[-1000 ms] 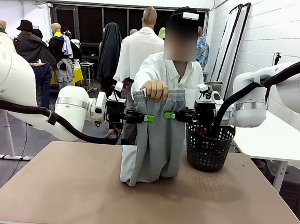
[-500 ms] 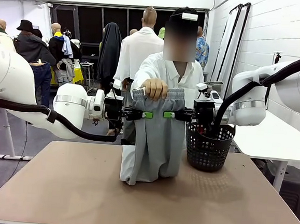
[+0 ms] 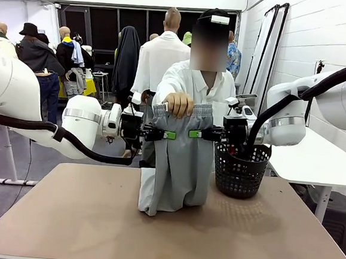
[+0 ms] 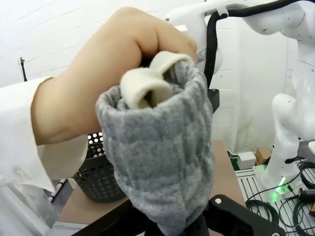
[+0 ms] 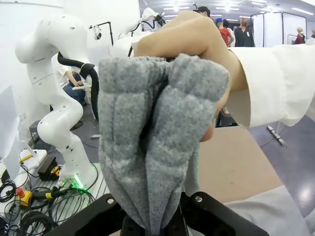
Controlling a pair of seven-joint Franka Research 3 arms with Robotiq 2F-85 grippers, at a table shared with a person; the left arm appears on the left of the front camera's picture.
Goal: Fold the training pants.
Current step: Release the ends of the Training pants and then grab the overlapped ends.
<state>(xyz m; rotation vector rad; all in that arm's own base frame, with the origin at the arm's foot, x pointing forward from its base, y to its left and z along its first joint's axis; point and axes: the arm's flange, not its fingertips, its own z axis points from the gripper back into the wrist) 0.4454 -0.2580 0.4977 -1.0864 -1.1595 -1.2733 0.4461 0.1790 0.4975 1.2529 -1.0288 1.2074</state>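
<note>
The light grey training pants [image 3: 179, 166] hang upright over the far middle of the table, their leg ends crumpled on the tabletop. The person's hand [image 3: 178, 103] clutches the gathered waistband at the top. From the left, my left gripper [image 3: 170, 135] is shut on the pants' left edge just under the waistband. My right gripper [image 3: 195, 133] comes in from the right and is shut on the right edge at the same height. Bunched grey fabric [image 4: 162, 162] rises from between the jaws in the left wrist view, with the person's hand [image 4: 98, 83] above it. The right wrist view has the same pinched fabric [image 5: 157, 147].
A black mesh basket [image 3: 239, 171] stands on the table just right of the pants, under my right arm. The brown tabletop [image 3: 94, 219] has free room at the front and left. The person in a white shirt [image 3: 183, 76] stands at the far edge.
Both grippers have closed onto the pants' edges below the waistband. The person's hand still holds the waistband and the pants hang as before.
</note>
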